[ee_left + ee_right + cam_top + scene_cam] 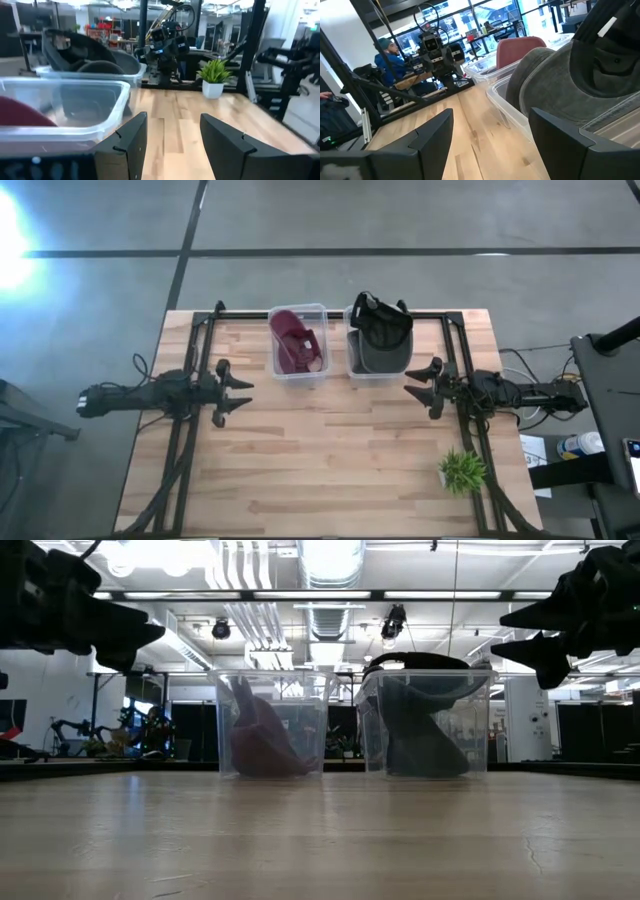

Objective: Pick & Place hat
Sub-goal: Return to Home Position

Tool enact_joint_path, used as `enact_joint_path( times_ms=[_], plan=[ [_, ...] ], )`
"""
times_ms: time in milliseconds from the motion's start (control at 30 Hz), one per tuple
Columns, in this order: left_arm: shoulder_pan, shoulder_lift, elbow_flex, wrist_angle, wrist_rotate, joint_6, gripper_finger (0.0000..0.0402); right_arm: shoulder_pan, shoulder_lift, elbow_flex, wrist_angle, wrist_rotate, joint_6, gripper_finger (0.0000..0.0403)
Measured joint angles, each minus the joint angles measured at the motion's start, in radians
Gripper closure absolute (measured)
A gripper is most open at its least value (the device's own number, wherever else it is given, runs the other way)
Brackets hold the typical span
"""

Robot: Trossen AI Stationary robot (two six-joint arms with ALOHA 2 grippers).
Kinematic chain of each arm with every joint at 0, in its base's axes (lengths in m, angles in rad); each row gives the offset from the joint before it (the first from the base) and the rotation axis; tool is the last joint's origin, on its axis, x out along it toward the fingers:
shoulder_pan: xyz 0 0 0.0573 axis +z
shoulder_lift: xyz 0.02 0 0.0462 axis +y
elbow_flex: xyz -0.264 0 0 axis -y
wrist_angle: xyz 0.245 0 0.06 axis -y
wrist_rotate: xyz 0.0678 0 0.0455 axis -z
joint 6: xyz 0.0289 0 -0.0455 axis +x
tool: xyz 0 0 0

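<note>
A dark red hat [293, 343] lies inside the left clear bin [297, 373], also seen in the low view as the red hat [258, 740]. Dark grey and black hats [381, 330] are piled in the right clear bin [352, 370] and rise above its rim; in the low view the pile [420, 725] fills that bin. My left gripper [237, 394] hovers open above the table, left of the red hat's bin. My right gripper [420, 385] hovers open just right of the grey hats' bin. In the wrist views my left gripper [172, 142] and my right gripper [492, 132] hold nothing.
A small potted plant [461, 470] stands near the table's right near corner. Both bins sit side by side at the far edge [330, 310]. Bare wood [320, 450] stretches between the arms and toward the near edge. A person [390, 55] sits beyond the table.
</note>
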Motion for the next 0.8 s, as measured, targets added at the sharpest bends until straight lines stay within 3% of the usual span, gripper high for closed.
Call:
enact_joint_path(
  times_ms=[800],
  plan=[
    [0.001, 0.018, 0.002, 0.024, -0.001, -0.061, 0.0225, 0.000, 0.000, 0.001, 0.000, 0.003, -0.002, 0.0147]
  ],
)
